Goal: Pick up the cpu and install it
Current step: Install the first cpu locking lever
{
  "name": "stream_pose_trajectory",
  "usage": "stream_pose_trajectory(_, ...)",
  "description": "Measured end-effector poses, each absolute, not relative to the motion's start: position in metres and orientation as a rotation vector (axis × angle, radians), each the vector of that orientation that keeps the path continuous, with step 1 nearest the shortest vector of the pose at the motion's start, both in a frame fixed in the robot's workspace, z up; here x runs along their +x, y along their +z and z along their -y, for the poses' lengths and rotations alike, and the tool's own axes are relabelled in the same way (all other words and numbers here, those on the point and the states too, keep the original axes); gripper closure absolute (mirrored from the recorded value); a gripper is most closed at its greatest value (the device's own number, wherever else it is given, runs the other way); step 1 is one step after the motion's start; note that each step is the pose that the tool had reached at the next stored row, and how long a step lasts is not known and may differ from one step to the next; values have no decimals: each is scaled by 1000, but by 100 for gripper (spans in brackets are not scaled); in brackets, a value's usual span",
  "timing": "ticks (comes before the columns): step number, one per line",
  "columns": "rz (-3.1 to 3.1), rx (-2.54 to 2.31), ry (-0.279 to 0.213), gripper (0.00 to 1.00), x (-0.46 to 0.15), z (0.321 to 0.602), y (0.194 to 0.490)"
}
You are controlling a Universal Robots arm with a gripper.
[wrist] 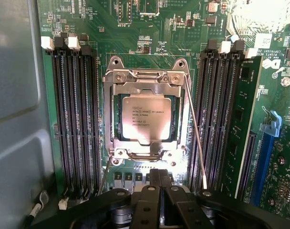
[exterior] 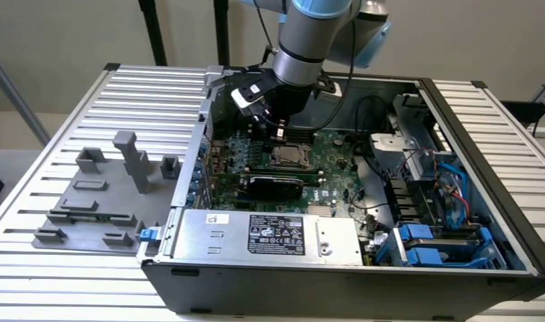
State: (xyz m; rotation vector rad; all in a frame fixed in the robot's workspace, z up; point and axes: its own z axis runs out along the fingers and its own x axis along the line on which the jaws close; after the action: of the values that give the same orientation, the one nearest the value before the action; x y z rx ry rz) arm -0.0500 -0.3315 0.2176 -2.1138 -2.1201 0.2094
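Pincer (wrist: 160,177) is nearest the wrist camera: fingers together, holding nothing, hovering just short of the socket. Two thin wire levers (wrist: 195,138) run down either side of the socket frame (wrist: 146,76); they look loose rather than hooked, can't be sure. The cpu (wrist: 146,118) lies inside that frame, flat, metal lid up towards the camera, level with no visible tilt. It's near enough square, so no real long axis; its edges run parallel to the memory slots (wrist: 76,119) on both sides, and the print lines run across from one slot bank to the other. My read: pick and place are done and the chip looks seated; clamping looks not done. Beyond it is green board (wrist: 183,28). In the exterior view the arm reaches down into the open case (exterior: 344,288), over the board's middle; the case sits on the slatted table (exterior: 66,107).
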Motion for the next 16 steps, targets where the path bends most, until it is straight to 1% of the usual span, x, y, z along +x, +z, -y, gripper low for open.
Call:
stream_pose_trajectory(8,2120,-2114,210,89,-50,332,218)
stream_pose_trajectory(16,2115,-2109,197,89,-61,337,237)
